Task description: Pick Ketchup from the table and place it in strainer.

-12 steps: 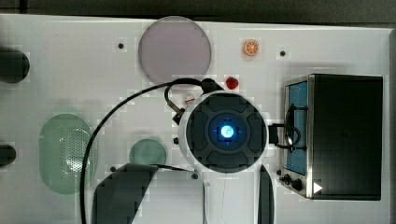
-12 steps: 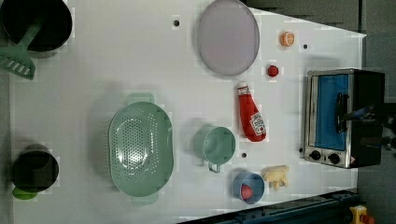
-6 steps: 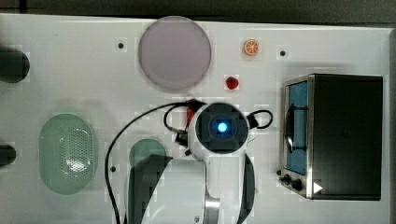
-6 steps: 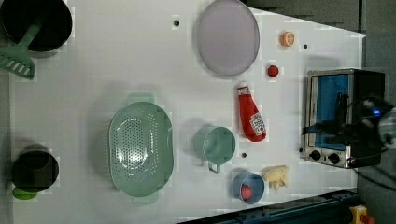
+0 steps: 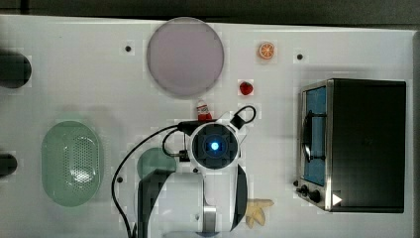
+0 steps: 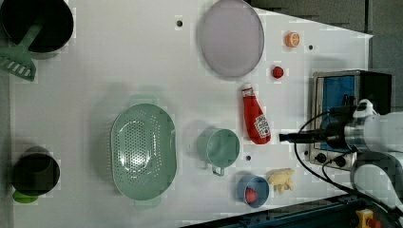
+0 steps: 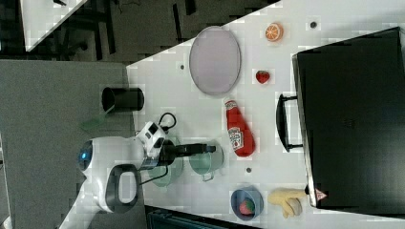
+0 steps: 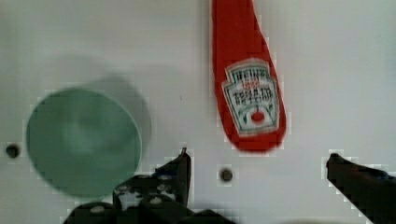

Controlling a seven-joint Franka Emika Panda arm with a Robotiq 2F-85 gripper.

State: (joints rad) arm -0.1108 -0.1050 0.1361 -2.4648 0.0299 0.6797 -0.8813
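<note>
The ketchup (image 6: 255, 121) is a red bottle with a white cap, lying flat on the white table between the plate and the green cup (image 6: 218, 147). In the top view my wrist covers all but its cap end (image 5: 202, 110). My gripper (image 8: 259, 170) is open above the table, its two dark fingers (image 8: 182, 163) spread wide, and the bottle's base (image 8: 247, 79) lies just beyond the gap. In the left view the gripper (image 6: 285, 137) sits off the bottle's base. The pale green perforated strainer (image 5: 72, 163) stands empty at the top view's left.
A greyish-lilac plate (image 5: 184, 55), a strawberry (image 5: 246, 88) and an orange slice (image 5: 266, 49) lie beyond the bottle. A toaster oven (image 5: 356, 144) fills the top view's right. A blue bowl (image 6: 253, 190), a black pot (image 6: 38, 23) and a black cup (image 6: 35, 173) stand near the edges.
My arm has moved toward the top view's left and come lower, away from the oven, and now hangs over the ketchup bottle. The bottle, cup and strainer have not moved.
</note>
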